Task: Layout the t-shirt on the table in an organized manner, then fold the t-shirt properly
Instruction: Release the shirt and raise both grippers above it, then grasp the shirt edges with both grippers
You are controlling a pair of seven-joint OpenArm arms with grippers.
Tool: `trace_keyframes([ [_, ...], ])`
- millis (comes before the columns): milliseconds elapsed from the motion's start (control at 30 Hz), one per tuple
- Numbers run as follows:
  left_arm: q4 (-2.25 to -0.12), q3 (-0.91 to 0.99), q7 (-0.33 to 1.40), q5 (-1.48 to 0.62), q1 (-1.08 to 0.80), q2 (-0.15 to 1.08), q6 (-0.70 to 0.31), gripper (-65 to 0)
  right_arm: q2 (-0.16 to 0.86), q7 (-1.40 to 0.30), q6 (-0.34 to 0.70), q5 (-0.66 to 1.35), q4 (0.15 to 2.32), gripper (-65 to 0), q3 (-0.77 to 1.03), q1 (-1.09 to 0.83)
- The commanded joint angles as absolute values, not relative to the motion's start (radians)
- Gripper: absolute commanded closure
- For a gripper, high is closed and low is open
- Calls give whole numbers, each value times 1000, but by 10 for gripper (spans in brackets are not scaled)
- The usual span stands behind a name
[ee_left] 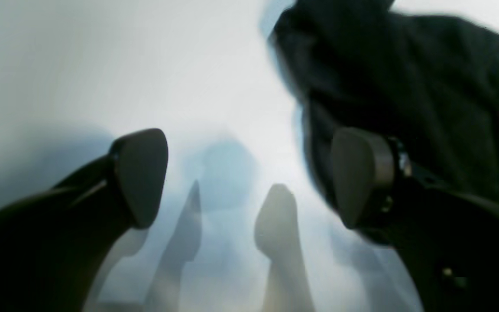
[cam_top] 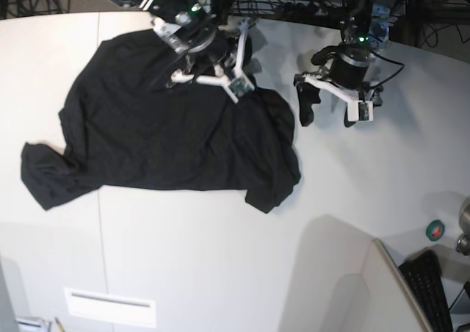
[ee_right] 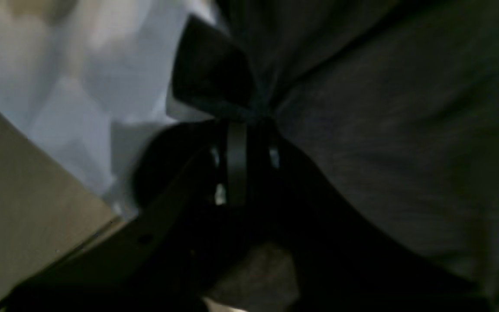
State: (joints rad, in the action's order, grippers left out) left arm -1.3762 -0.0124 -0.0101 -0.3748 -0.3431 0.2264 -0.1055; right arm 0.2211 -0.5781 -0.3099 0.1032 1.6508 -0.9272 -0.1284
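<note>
Now, step: I'm judging this as the spreading-out stage, flat layout not done yet, folding not started.
shirt: the t-shirt (cam_top: 158, 137) is lying crumpled across the left half of the table (cam_top: 220, 266), far edge bunched, right sleeve rumpled at near right, left sleeve sticking out near left; print not showing.
right claw: the right gripper (ee_right: 249, 115) is pinching a bunch of black fabric, jaws closed on it; in the base view it is sitting at the far middle edge of the shirt (cam_top: 220, 71).
left claw: the left gripper (ee_left: 249, 177) is standing wide, nothing between the pads, hovering over bare white table just right of the shirt edge; base view shows it (cam_top: 334, 108) clear of the cloth.
how to: I'm thinking pull the pinched edge far and outward slowly, keeping the cloth low so it drags flat, and bring the free claw onto the right shoulder or sleeve to tension across.
risk: a thick bunch in the grip may be lifting two layers; wrist views are blurry, can't tell how many.
around: green tape roll (cam_top: 435, 230) and keyboard (cam_top: 433, 288) are sitting near right, cables (cam_top: 308, 5) running along the far edge; all well apart from the shirt.
in the way: nothing on the open tabletop near the shirt; the two arms are well apart at the far edge.
</note>
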Motion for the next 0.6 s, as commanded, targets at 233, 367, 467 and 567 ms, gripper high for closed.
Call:
trace_keyframes([
  [233, -1392, -10, -35, -383, -325, 252, -108, -564, 305, -553, -374, 91, 1859, 0, -722, -179],
  [367, -1394, -12, -33, -386, -291, 248, -108, -564, 308, -552, -374, 88, 1888, 0, -642, -236],
  [467, -1385, -27, -31, -386, -260, 226, -108, -564, 308, -545, -374, 88, 1906, 0, -567, -278],
  [567, -1371, -94, -28, -384, -229, 226, -108, -564, 308, -544, -372, 88, 1908, 0, -516, -286],
])
